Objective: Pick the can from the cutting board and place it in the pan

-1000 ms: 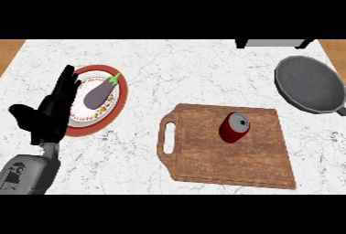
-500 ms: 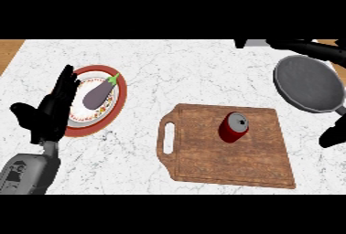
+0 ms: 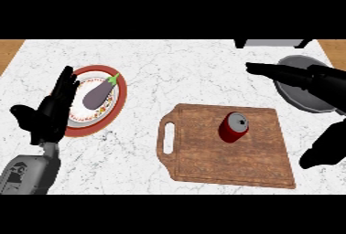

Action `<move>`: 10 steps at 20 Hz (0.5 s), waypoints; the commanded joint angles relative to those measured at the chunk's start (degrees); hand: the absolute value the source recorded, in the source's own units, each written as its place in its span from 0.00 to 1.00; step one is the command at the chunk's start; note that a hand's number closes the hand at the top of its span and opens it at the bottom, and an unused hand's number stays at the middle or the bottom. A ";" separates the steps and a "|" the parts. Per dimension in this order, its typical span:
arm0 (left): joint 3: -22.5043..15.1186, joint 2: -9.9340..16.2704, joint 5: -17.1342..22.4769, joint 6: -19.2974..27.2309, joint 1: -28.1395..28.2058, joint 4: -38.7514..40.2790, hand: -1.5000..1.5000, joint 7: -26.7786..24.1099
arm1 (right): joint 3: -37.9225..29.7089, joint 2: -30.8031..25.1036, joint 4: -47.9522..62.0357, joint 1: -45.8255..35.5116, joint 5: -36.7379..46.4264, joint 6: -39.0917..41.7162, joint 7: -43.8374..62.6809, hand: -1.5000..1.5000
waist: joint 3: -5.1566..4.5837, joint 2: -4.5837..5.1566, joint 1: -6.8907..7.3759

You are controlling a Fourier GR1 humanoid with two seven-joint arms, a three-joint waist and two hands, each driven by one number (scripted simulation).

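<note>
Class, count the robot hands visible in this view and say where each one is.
2. The left hand rests open at the left edge, beside the plate. The right hand is at the right edge, fingers spread above the pan, right of the can.

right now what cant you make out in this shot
Head view:
- pan: largely covered by the right hand, and cut by the right edge.
- plate: left rim hidden behind the left hand.
- can: label too small to read.
- grey object at the top: cut off, unidentifiable.
</note>
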 commanded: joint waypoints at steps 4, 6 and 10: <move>0.60 -1.28 -2.28 -0.12 -1.01 -0.89 0.50 1.24 | 1.06 5.68 -0.84 2.01 8.77 -1.27 4.40 0.00 | 0.01 0.03 0.12; 2.85 0.91 0.30 -3.41 2.26 -3.72 0.50 1.16 | -0.60 4.34 5.99 -0.79 10.37 1.89 0.61 0.00 | 0.02 0.09 0.60; 1.45 -2.92 -2.50 -0.59 3.32 -3.31 0.50 0.95 | 2.31 8.80 4.47 1.36 13.73 2.54 1.15 0.00 | 0.02 0.05 0.35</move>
